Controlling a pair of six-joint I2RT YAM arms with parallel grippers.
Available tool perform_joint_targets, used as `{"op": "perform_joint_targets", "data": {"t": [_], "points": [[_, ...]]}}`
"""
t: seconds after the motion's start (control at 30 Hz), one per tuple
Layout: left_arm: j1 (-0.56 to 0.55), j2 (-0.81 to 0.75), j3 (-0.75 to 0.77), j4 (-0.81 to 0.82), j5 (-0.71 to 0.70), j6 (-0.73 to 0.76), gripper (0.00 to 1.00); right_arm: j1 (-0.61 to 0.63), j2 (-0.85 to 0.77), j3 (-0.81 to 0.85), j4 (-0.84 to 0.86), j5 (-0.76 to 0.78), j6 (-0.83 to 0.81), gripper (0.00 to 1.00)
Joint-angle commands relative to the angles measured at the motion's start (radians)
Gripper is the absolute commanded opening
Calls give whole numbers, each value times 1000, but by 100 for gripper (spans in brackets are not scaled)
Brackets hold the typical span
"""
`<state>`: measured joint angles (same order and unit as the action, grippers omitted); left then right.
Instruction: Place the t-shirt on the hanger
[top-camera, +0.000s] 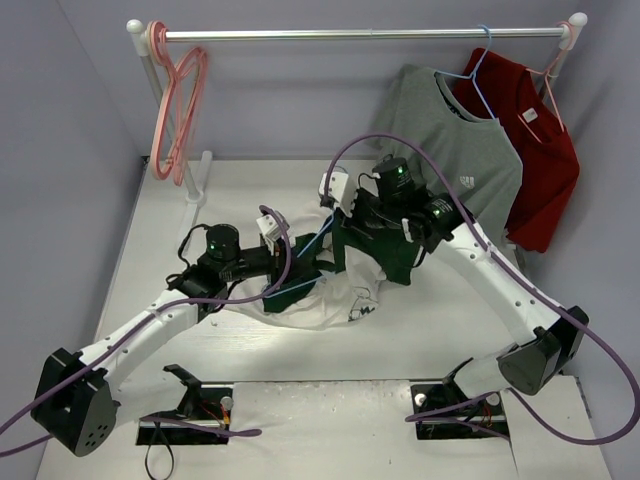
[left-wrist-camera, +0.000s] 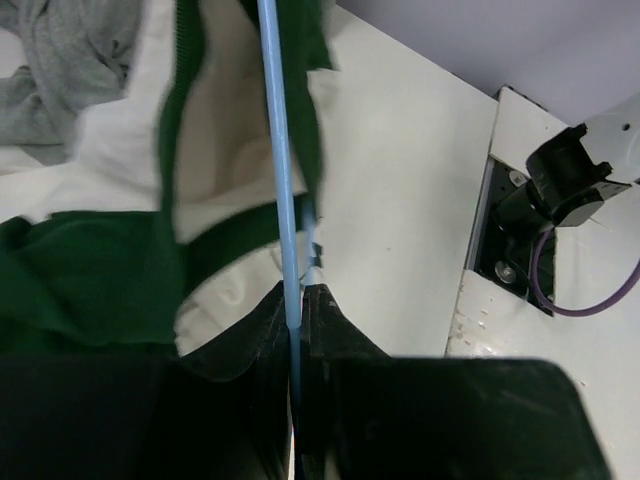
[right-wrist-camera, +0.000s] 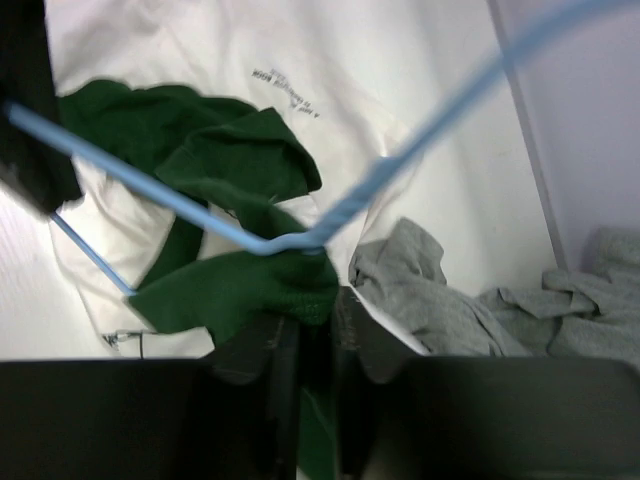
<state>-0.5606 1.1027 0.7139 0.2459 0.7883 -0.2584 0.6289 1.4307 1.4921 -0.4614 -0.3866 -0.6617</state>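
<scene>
Left wrist view: my left end effector (left-wrist-camera: 300, 305) is clamped tight on the hanger (left-wrist-camera: 281, 150), whose thin blue wire runs straight away from me, through a loop of green trim on the t-shirt (left-wrist-camera: 90, 280) bunched on the counter (left-wrist-camera: 400, 200). My right end effector (right-wrist-camera: 308, 325), nearer the cloth, is closed on green fabric just under the hanger's bend, so I judge it should draw cloth along the wire.
</scene>
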Motion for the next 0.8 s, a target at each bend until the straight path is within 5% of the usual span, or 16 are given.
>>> {"op": "perform_joint_targets", "data": {"t": [0.0,0.17,0.23,0.27,0.37,0.5,0.77], "points": [[-9,-24,90,63,16,71,0,12,-61,5,73,-55,53,1],[-7,-49,142,-100,-206,105,5,12,-107,-27,95,32,42,0],[-2,-56,176,-138,-337,104,25,12,-141,-50,109,84,42,0],[1,-58,186,-155,-372,96,45,11,-153,-59,127,100,40,0],[2,-63,238,-192,-498,70,62,11,-217,-104,164,156,36,0],[4,-67,337,-256,-716,28,67,11,-245,-127,161,225,24,0],[4,-95,427,-323,-897,-103,67,-8,-239,-154,167,269,20,0]]}}
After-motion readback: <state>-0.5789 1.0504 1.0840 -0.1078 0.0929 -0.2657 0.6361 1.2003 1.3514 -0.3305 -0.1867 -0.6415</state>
